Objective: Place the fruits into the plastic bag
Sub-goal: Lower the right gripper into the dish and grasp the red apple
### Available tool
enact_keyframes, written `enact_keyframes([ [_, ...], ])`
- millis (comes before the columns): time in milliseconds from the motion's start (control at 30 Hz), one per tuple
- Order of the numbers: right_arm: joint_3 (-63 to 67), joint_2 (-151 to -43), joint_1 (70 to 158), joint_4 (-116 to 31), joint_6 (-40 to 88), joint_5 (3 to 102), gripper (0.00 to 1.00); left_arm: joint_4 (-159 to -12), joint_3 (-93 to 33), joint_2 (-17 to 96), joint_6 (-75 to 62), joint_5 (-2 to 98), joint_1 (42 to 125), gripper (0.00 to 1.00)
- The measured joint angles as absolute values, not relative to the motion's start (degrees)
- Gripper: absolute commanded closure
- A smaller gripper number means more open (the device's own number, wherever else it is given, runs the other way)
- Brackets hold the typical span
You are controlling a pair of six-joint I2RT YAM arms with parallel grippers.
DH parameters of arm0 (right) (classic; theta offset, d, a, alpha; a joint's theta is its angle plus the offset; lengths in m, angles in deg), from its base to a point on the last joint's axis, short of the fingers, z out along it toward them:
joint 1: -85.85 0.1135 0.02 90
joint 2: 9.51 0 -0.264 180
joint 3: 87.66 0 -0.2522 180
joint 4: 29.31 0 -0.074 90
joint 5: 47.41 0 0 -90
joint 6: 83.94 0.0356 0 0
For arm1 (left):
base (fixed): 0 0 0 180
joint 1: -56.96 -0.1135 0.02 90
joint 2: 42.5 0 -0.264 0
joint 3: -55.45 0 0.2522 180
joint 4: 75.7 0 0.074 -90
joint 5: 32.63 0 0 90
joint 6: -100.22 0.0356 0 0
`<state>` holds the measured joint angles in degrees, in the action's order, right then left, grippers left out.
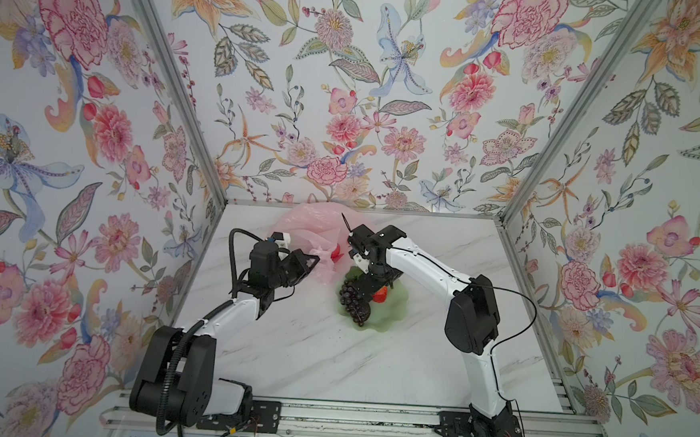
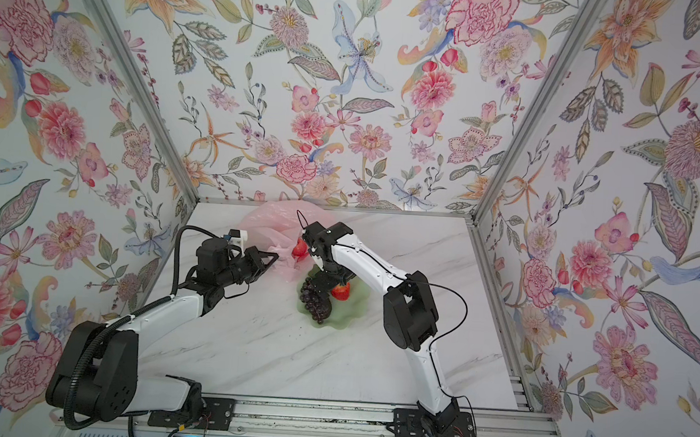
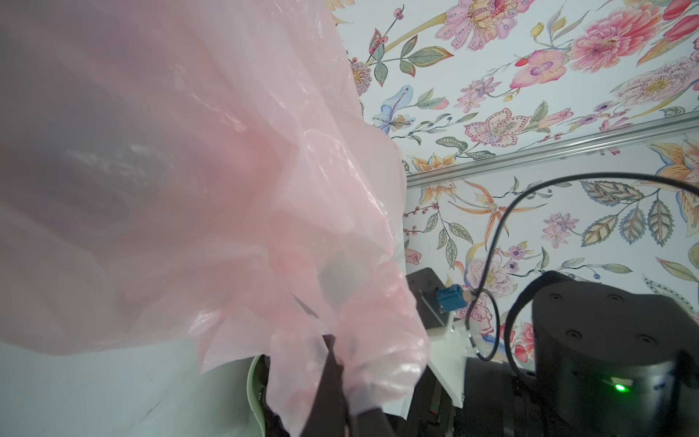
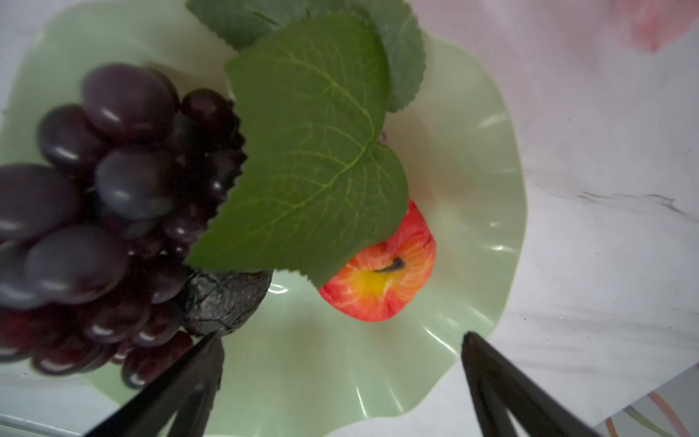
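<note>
Marble table [image 1: 332,351]: left gripper [image 1: 314,260] clamped on plastic bag [image 1: 310,225]; right gripper [image 4: 340,340] wide over apple [image 4: 382,280], grape bunch [image 4: 94,212] beside.

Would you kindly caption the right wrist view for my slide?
Open right gripper above grape bunch and red apple in green dish.

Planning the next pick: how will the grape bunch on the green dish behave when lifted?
Grape bunch: glossy clustered berries, so probably slippery and floppy. A leaf overlaps the red apple, which may get nudged and roll.
</note>
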<state>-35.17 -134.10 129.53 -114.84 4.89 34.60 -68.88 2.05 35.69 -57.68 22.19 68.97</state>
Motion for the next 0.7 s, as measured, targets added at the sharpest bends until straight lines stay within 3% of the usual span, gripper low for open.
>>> enact_keyframes([
  [700, -42.52, -142.17, 126.55, -117.0, 8.03, 34.65, 0.01, -70.61, 4.04, 33.05, -57.22, 22.19, 68.53, 1.0],
])
